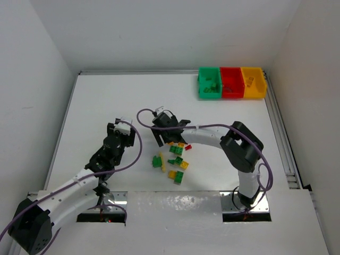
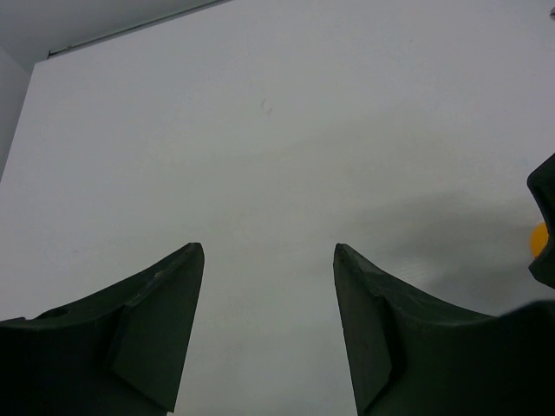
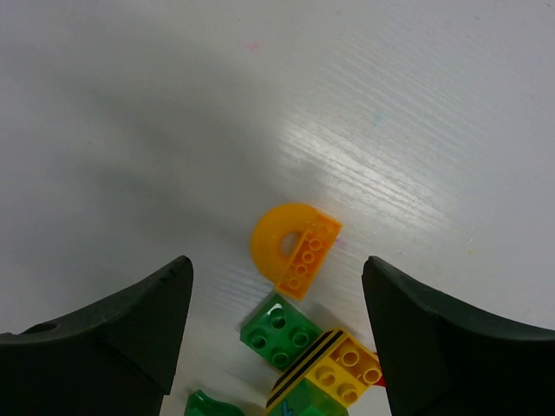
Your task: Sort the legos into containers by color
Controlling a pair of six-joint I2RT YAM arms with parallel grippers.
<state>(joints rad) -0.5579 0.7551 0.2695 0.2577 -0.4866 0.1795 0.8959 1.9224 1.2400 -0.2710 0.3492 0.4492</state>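
Observation:
Several green, yellow and red legos [image 1: 176, 159] lie in a loose pile at the table's middle. My right gripper [image 1: 165, 139] hangs open at the pile's far left edge. In the right wrist view its fingertips [image 3: 277, 262] stand wide on either side of an orange arch brick [image 3: 295, 247], not touching it; a green brick [image 3: 279, 329] and a yellow black-striped brick [image 3: 340, 366] lie just nearer. My left gripper [image 1: 120, 128] is open and empty over bare table [image 2: 268, 248], left of the pile. The green [image 1: 209, 83], red [image 1: 231, 82] and yellow [image 1: 253, 82] containers stand in a row at the far right.
The bins hold a few small bricks. White walls close in the table on the left, back and right. A metal rail [image 1: 281, 138] runs along the right edge. Part of the right gripper and an orange spot [image 2: 541, 239] show at the left wrist view's right edge.

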